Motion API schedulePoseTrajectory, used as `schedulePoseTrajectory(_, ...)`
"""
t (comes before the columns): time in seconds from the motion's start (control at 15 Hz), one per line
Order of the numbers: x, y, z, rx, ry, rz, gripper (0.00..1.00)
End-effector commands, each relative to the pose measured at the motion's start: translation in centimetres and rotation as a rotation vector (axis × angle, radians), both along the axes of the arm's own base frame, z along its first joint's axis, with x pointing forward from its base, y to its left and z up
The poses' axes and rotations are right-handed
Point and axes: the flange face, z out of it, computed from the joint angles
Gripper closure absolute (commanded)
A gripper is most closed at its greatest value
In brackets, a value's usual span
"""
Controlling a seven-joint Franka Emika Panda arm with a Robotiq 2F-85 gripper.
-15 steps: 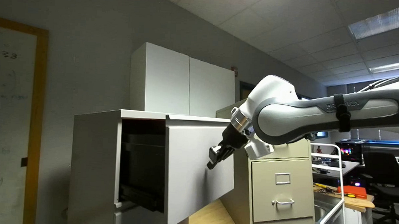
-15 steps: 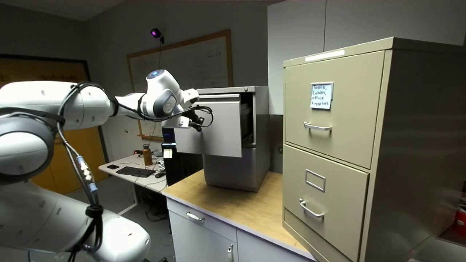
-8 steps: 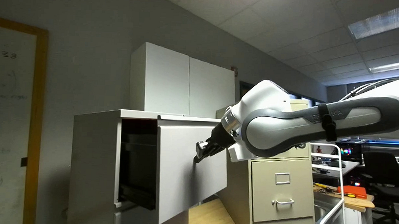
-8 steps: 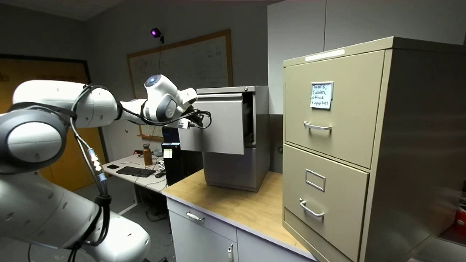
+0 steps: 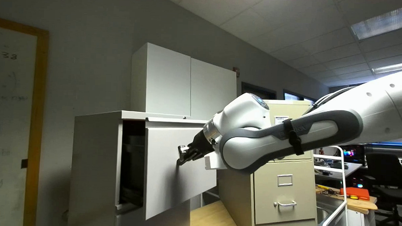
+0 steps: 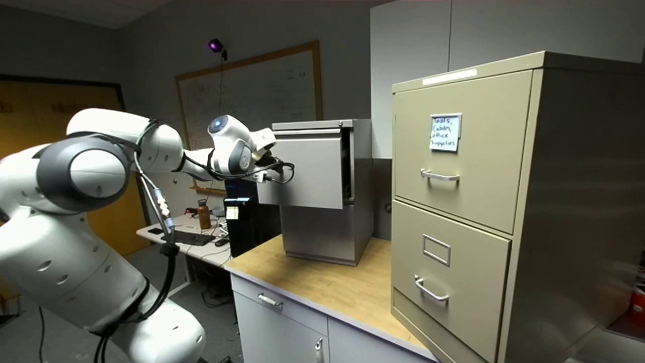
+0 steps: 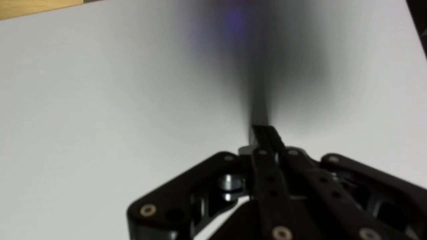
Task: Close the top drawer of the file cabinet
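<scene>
The file cabinet [image 5: 94,162] is a light-grey boxy cabinet, also seen in an exterior view [image 6: 320,232]. Its top drawer [image 5: 161,188] stands partly open, with a dark gap between the flat front panel and the cabinet body. The drawer front also shows in an exterior view [image 6: 315,176] and fills most of the wrist view [image 7: 100,100]. My gripper [image 5: 179,162] points at the front panel, and its tips appear to touch it. In the wrist view the gripper [image 7: 263,128] has its fingers together with nothing between them, and the tips meet their dark shadow on the panel.
A beige cabinet with handled drawers [image 6: 463,151] stands beside the file cabinet. A white two-door cabinet [image 5: 188,82] hangs on the wall behind. The file cabinet stands on a wooden countertop [image 6: 332,277]. A desk [image 6: 166,227] with a brown bottle [image 6: 204,214] is farther back.
The top drawer has slid farther into the file cabinet, and its dark gap has narrowed. My arm and gripper have moved forward with the front panel.
</scene>
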Motion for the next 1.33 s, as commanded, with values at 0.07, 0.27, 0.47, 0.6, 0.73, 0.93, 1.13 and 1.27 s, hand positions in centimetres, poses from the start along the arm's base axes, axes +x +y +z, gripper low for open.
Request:
schedulePoseTrajectory(0.07, 6.1, 1.4, 0.7, 0.075, -0.001, -0.033, 0.96)
schedulePoseTrajectory(0.27, 9.2, 2.3, 1.4, 0.115, -0.003, -0.043, 0.96)
schedulePoseTrajectory(0.47, 11.9, 3.6, 2.3, 0.151, -0.007, -0.046, 0.96)
schedulePoseTrajectory(0.6, 13.2, 4.6, 3.2, 0.165, -0.019, -0.044, 0.96)
schedulePoseTrajectory(0.73, 14.4, 5.7, 3.8, 0.171, -0.028, -0.04, 0.96)
schedulePoseTrajectory(0.93, 15.8, 7.2, 4.2, 0.169, -0.028, -0.041, 0.97)
schedulePoseTrajectory(1.13, 16.5, 8.0, 4.0, 0.147, -0.013, -0.054, 0.97)
schedulePoseTrajectory(1.27, 16.5, 8.3, 4.0, 0.135, -0.003, -0.069, 0.97)
